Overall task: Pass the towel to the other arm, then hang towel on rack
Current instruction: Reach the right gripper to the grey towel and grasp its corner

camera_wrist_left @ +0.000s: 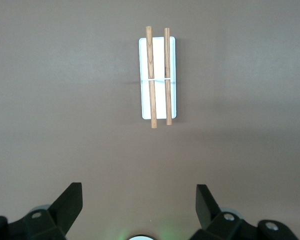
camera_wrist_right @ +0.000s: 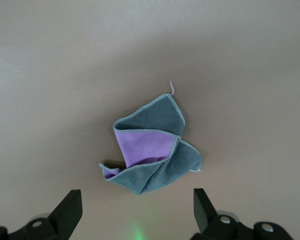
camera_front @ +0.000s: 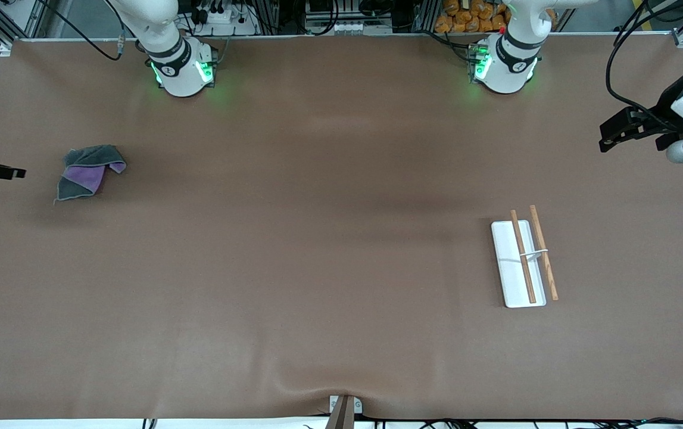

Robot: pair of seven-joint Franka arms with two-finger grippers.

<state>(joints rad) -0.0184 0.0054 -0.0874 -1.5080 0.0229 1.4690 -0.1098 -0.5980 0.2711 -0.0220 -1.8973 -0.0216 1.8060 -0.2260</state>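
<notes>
Below the spread right gripper point(camera_wrist_right: 136, 212), well apart, the crumpled towel point(camera_wrist_right: 152, 150).

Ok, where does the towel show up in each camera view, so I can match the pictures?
Front view: the towel lies crumpled on the table, toward the right arm's end.
Left wrist view: not in it; only the rack shows.
Right wrist view: mid-picture, purple face partly showing, on the table.
Shared landmark: the brown table surface.
</notes>
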